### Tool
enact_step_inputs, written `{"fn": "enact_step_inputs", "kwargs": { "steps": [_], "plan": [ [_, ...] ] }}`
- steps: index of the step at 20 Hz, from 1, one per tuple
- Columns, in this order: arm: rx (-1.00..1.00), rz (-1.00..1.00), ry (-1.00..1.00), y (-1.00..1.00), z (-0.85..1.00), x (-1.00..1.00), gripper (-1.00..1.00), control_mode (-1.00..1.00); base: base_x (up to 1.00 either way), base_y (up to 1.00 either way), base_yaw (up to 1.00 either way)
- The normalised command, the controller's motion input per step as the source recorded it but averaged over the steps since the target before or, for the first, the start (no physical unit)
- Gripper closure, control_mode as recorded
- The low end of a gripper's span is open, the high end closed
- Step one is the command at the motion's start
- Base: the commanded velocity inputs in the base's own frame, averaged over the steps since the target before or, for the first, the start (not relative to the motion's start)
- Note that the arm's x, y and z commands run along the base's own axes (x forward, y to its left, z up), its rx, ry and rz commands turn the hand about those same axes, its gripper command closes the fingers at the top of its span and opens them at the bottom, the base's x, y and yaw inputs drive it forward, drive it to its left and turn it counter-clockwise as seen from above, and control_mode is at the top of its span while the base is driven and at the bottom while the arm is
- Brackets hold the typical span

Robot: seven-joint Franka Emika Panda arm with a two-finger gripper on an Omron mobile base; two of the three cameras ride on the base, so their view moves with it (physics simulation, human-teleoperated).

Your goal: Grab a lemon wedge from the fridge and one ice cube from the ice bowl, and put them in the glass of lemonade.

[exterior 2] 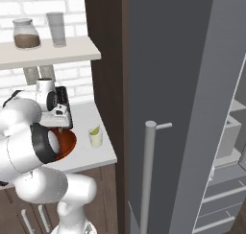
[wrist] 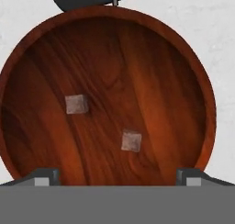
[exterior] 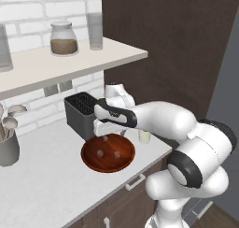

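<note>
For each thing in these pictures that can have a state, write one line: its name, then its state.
tool: open, empty, above the ice bowl
ice bowl: upright on the counter, ice cubes inside
glass of lemonade: upright, lemon wedge at its top
fridge: door open
jar: lidded, on the shelf

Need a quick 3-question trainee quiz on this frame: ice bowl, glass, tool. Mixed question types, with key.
1. True or false: the tool hangs open above the ice bowl.
2. Multiple choice: in the right base view, the lemon wedge is (A) in the bowl, (B) in the glass, (C) on the shelf.
3. How many ice cubes lie in the bowl in the hand view?

Key: 1 true; 2 B; 3 two.
</note>
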Motion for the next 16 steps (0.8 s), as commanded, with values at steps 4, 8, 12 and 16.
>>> {"fn": "enact_step_inputs", "kwargs": {
  "steps": [4,8,12,16],
  "plan": [
    [0.00,-0.02,0.01,0.00,-0.45,0.10,-1.00,-1.00,0.00,0.00,0.00],
    [0.00,-0.01,0.00,0.00,-0.69,0.09,-1.00,-1.00,0.00,0.00,0.00],
    [0.00,-0.01,0.00,0.01,-0.65,0.05,-1.00,-1.00,0.00,0.00,0.00],
    [0.00,0.00,0.00,0.01,-0.17,-0.06,-1.00,-1.00,0.00,0.00,0.00]
  ]
}}
